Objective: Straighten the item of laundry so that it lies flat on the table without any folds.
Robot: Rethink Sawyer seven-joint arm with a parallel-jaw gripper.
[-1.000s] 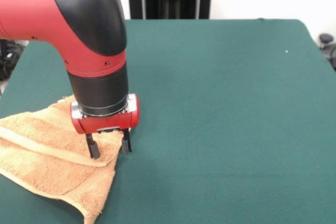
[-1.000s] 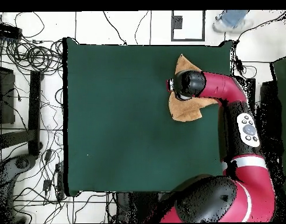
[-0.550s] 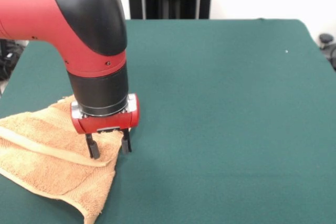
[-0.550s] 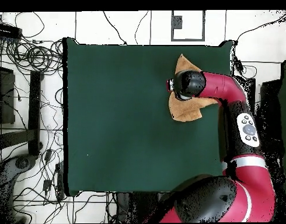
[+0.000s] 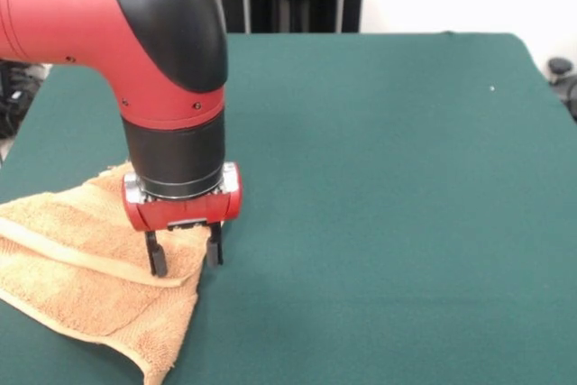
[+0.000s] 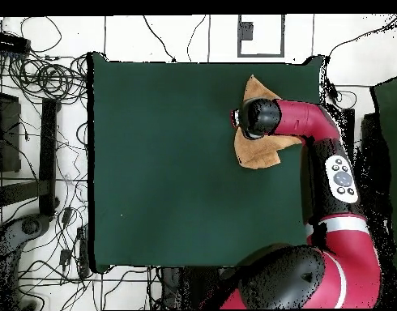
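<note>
You've got the gripper [image 5: 185, 254] sitting right over the towel's [image 5: 86, 272] inner corner, fingers spread apart with the tips down at the cloth and nothing pinched between them. The towel itself is still rumpled, folded over on itself with a border band running across it, lying near the table's [image 5: 379, 178] edge, at front-left in the front view. From overhead the arm [image 6: 303, 121] covers the middle of the towel [image 6: 254, 154].

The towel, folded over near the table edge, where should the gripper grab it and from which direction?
Probably the towel corner under the open gripper, taken from straight above. That corner lies toward the bare table, so pulling it that way could draw out the folded layers.
</note>
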